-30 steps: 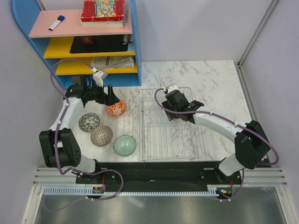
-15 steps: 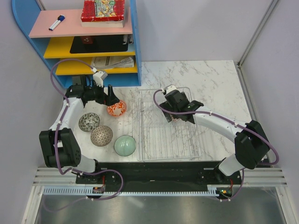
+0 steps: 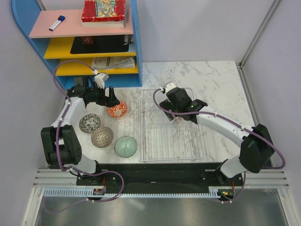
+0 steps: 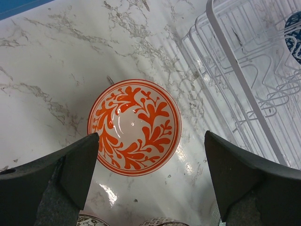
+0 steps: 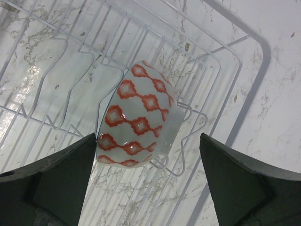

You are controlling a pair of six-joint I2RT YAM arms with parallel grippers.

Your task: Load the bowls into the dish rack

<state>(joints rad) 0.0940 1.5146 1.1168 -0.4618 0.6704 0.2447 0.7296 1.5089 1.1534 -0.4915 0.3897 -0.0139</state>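
The orange-red floral bowl (image 4: pixel 134 127) sits upright on the marble, just left of the clear dish rack (image 3: pixel 162 148). My left gripper (image 4: pixel 151 150) hovers above it, open, with its fingers spread wider than the bowl. A red-and-white patterned bowl (image 5: pixel 138 115) lies tilted on its side in the rack's wire slots. Over it my right gripper (image 5: pixel 148 143) stands open, the bowl's rim close to the left finger. On the table at the near left are a grey speckled bowl (image 3: pixel 90 123), a brown lattice bowl (image 3: pixel 102 137) and a pale green bowl (image 3: pixel 125 146).
A blue shelf unit (image 3: pixel 134 56) stands at the back left, close behind my left arm, holding a newspaper (image 3: pixel 113 63) and a book (image 3: pixel 104 12). Grey walls close in the table on the left and right.
My right gripper has opened and let go of the red-and-white bowl, which now rests in the rack. It has also drawn back a little. The left arm has barely moved.
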